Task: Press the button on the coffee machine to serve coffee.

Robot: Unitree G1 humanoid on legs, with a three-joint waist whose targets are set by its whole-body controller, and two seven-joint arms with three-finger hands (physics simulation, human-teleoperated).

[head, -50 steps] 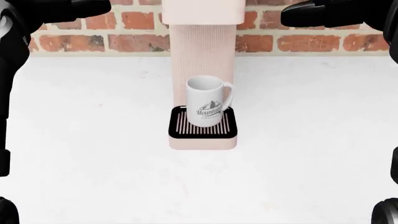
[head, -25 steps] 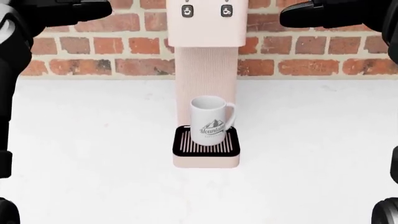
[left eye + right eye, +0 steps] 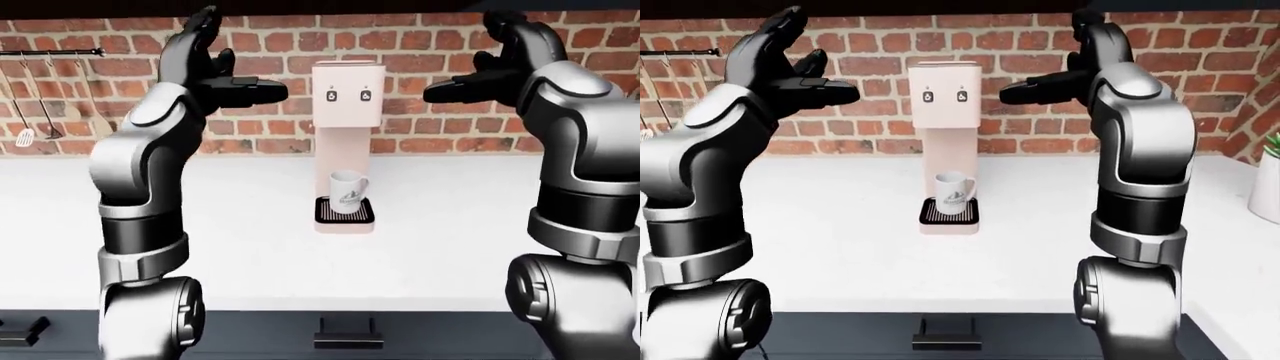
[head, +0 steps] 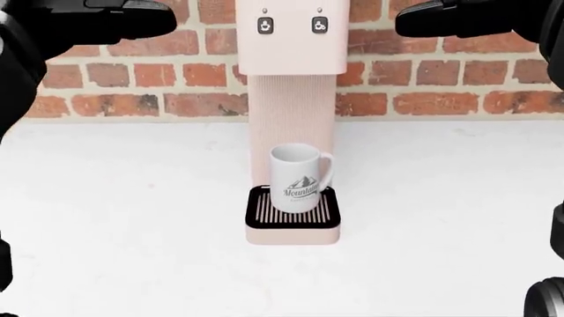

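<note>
A pale pink coffee machine (image 4: 291, 99) stands on the white counter against the brick wall, with two small dark buttons, one on the left (image 4: 264, 26) and one on the right (image 4: 320, 25). A white mug (image 4: 298, 177) with a mountain print stands on the black drip grate (image 4: 293, 210). My left hand (image 3: 225, 71) is raised left of the machine's head, fingers open, a thumb pointing at it. My right hand (image 3: 490, 67) is raised on the right side, open too. Neither touches the machine.
The white counter (image 4: 114, 218) spreads wide on both sides of the machine. Utensils hang on a rail (image 3: 45, 82) at the far left. A white pot with a plant (image 3: 1265, 187) stands at the counter's right end. Dark drawers (image 3: 345, 334) lie below.
The head view has tilted up: machine and mug slid down the picture and the two buttons came into sight. Both hands stay raised at the upper corners.
</note>
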